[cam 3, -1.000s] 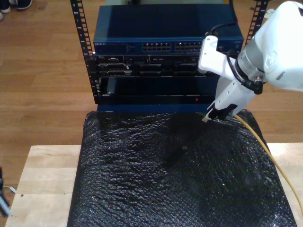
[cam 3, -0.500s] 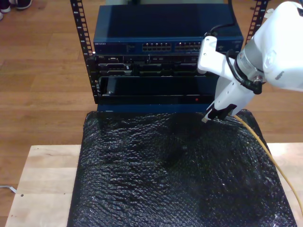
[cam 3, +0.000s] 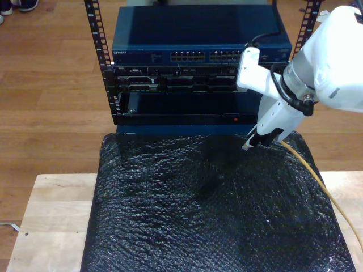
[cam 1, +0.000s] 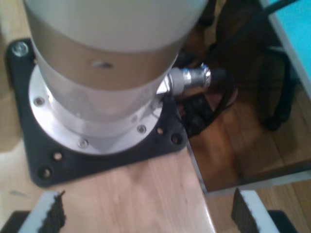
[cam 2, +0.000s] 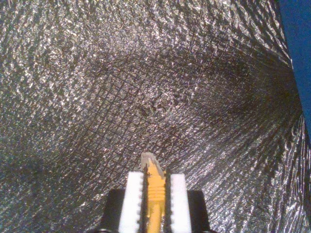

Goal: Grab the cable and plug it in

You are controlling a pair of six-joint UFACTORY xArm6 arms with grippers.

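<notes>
My second gripper clamps the cable just behind its clear plug, right of centre in the exterior view — lift and align squarely with the switch ports. My first gripper stands wide.

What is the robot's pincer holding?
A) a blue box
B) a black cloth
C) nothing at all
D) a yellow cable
D: my second pincer is shut on the yellow cable, whose clear plug pokes out past the pads, above the black mat.
</notes>
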